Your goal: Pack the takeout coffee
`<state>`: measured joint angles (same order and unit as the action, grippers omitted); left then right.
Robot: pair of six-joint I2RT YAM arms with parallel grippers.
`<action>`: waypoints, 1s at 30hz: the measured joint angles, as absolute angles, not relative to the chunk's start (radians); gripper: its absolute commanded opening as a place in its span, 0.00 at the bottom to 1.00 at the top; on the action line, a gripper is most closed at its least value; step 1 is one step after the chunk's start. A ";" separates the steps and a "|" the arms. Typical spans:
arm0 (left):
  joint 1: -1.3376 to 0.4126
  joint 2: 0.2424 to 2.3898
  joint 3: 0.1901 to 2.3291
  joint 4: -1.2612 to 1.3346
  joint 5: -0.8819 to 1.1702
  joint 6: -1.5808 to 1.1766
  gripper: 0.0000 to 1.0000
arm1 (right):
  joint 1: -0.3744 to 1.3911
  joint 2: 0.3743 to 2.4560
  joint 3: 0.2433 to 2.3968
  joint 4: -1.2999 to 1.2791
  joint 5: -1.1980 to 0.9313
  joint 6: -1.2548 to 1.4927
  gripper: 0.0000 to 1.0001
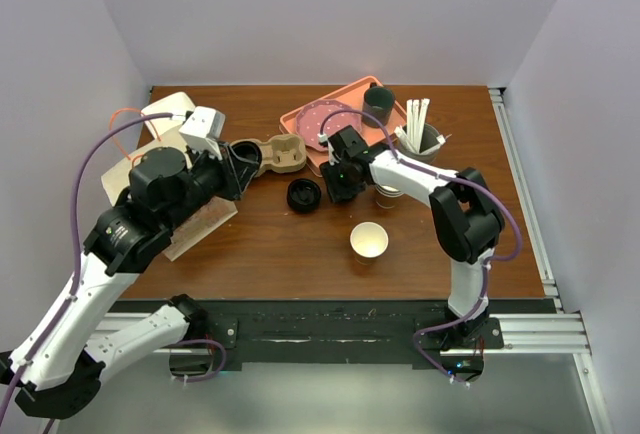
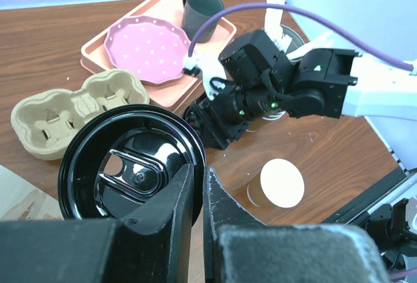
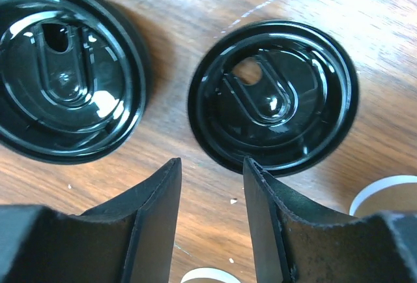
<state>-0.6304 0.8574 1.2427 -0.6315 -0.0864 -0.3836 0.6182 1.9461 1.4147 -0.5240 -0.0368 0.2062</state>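
**A:** Carrying that lid [image 2: 130,165] across is the step, I'd say. The left gripper [image 2: 197,177] is clenched on its rim. Keep it level, centre it, then press evenly.

**B:** And the right gripper [image 3: 212,165]?

**A:** Fingers apart, grasping nothing, with a spare lid [image 3: 273,97] at one o'clock. The open cup [image 1: 369,241] stands at four o'clock from the left fingers, well apart.

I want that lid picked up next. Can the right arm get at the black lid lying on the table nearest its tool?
Probably yes. The open right tool hangs just short of the lid, which lies flat on the table with nothing over it. Gripping its thin rim may be awkward.
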 measured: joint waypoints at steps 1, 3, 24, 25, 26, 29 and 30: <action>-0.630 0.855 1.249 -0.635 -0.088 -0.384 0.00 | 0.623 1.948 1.415 -0.523 -0.036 0.200 0.48; -0.630 0.851 1.257 -0.640 -0.091 -0.384 0.00 | 0.629 1.958 1.422 -0.519 -0.035 0.188 0.47; -0.630 0.818 1.279 -0.679 -0.120 -0.405 0.00 | 0.635 2.009 1.470 -0.507 0.072 0.124 0.46; -0.630 0.818 1.279 -0.679 -0.121 -0.405 0.00 | 0.635 2.009 1.480 -0.509 0.080 0.120 0.46; -0.630 0.818 1.279 -0.679 -0.121 -0.405 0.00 | 0.635 2.009 1.496 -0.510 0.090 0.112 0.46; -0.630 0.818 1.279 -0.679 -0.121 -0.405 0.00 | 0.635 2.009 1.551 -0.516 0.114 0.087 0.46; -0.630 0.818 1.279 -0.679 -0.121 -0.405 0.00 | 0.635 2.009 1.566 -0.516 0.120 0.081 0.46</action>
<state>-0.6304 0.8181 1.2793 -0.6788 -0.1207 -0.4053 0.6350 2.0090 1.5658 -0.5156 0.1204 0.0807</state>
